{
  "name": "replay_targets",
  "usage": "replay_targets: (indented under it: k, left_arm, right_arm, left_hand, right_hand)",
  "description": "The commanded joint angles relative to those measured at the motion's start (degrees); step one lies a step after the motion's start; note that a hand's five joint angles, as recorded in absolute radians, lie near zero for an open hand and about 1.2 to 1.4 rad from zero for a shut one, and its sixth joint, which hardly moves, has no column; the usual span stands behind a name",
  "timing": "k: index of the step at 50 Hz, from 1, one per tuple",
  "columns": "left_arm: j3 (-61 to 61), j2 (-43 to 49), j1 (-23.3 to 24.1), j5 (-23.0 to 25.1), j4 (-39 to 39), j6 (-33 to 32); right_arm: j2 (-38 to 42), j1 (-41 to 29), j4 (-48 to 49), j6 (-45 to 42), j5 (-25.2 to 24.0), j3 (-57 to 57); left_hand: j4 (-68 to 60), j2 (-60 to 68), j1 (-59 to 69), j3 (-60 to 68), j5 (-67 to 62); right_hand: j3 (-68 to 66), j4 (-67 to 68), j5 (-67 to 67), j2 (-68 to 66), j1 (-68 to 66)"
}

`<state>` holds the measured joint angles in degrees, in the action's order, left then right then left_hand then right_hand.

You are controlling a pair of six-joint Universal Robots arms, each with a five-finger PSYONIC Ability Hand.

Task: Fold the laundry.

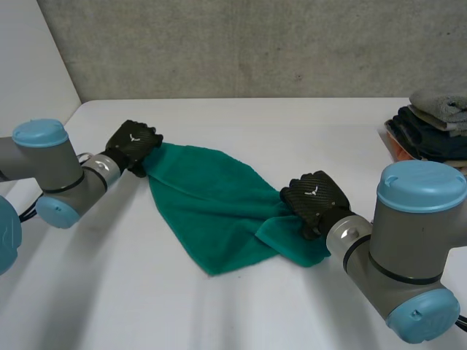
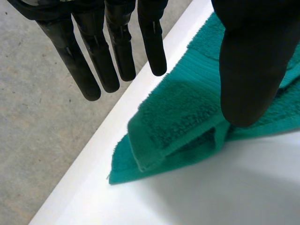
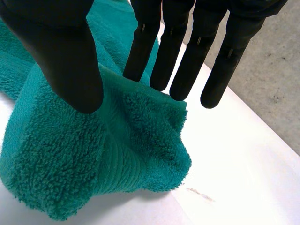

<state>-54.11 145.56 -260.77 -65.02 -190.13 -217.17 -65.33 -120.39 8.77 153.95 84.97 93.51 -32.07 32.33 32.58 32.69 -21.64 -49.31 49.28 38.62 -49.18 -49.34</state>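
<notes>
A green towel [image 1: 211,204] lies rumpled on the white table [image 1: 292,124], stretched between my two hands. My left hand [image 1: 133,144] is at the towel's far left corner. In the left wrist view its fingers [image 2: 117,47] are straight and off the cloth, and the folded corner [image 2: 178,117] lies flat under the thumb. My right hand [image 1: 314,198] is on the towel's near right corner. There a raised bunch of towel [image 3: 93,159] stands between the thumb [image 3: 61,51] and the straight fingers, pinched.
A stack of folded clothes [image 1: 434,127] sits at the table's right edge. The table's edge runs close by both towel corners, with a grey wall [image 2: 42,140] beyond it. Bare table lies in front of the towel.
</notes>
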Motion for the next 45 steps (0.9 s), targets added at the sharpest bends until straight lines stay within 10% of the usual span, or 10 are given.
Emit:
replay_targets:
  k: [1, 15, 25, 31, 45]
  left_arm:
    - [0.3, 1.6, -0.5, 0.1, -0.2, -0.2]
    - [10.9, 9.5, -0.2, 0.4, -0.7, 0.1]
    - [12.4, 8.9, 1.1, 0.9, -0.4, 3.6]
    - [4.1, -2.6, 2.1, -0.1, 0.7, 7.7]
    - [-16.4, -34.8, 1.2, -0.5, 12.9, 9.2]
  right_arm:
    - [-0.1, -0.2, 0.0, 0.4, -0.2, 0.2]
    - [0.3, -0.5, 0.0, -0.1, -0.3, 0.7]
    - [1.0, -0.3, 0.2, -0.2, -0.4, 0.4]
    - [0.4, 0.2, -0.2, -3.0, -0.5, -0.2]
    - [-11.7, 10.2, -12.3, -19.8, -2.8, -4.8]
  left_hand:
    - [-2.7, 2.4, 2.2, 2.1, -3.1]
    - [-6.2, 6.0, 5.7, 5.6, -6.7]
    - [-47.9, 47.7, 47.4, 47.3, -48.4]
    - [-47.9, 47.7, 47.4, 47.3, -48.4]
    - [-47.9, 47.7, 47.4, 47.3, -48.4]
  right_hand:
    - [-5.7, 5.7, 6.4, -5.8, -5.7]
    - [-5.5, 5.5, 6.2, -5.6, -5.5]
    - [-7.7, 7.7, 8.4, -7.8, -7.7]
    - [-30.6, 30.6, 31.3, -30.7, -30.6]
    - [-30.7, 30.7, 31.4, -30.8, -30.7]
